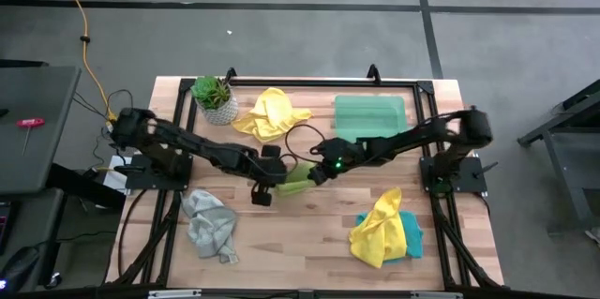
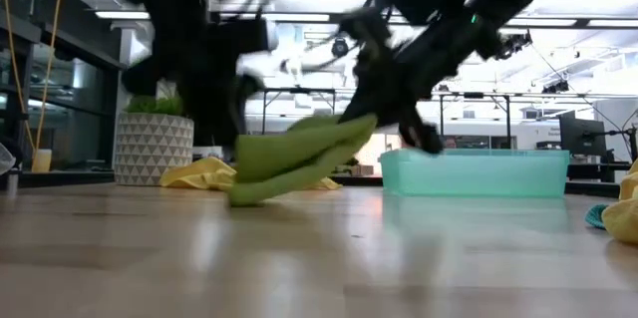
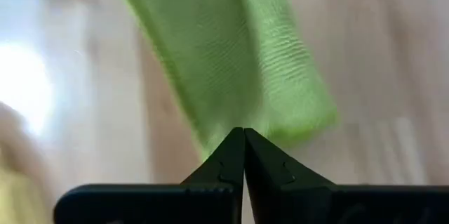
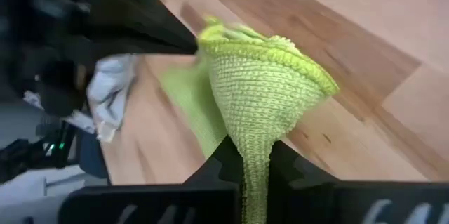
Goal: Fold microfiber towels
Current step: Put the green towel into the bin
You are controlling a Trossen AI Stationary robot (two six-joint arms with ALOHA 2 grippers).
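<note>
R gripper [image 4: 254, 171] pinching lime towel [image 4: 263, 87], L gripper [image 3: 243, 155] gripping it too

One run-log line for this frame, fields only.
left gripper: shut on lime green towel | right gripper: shut on same towel | towel: lifted between both, mid-table | other towels: untouched

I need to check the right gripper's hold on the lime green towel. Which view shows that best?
The right wrist view: the lime green towel is pinched in the right gripper, fanning out beyond it. The low view shows the towel lifted above the table, the high view only a patch under the arms, and the left wrist view a blurred strip.
</note>
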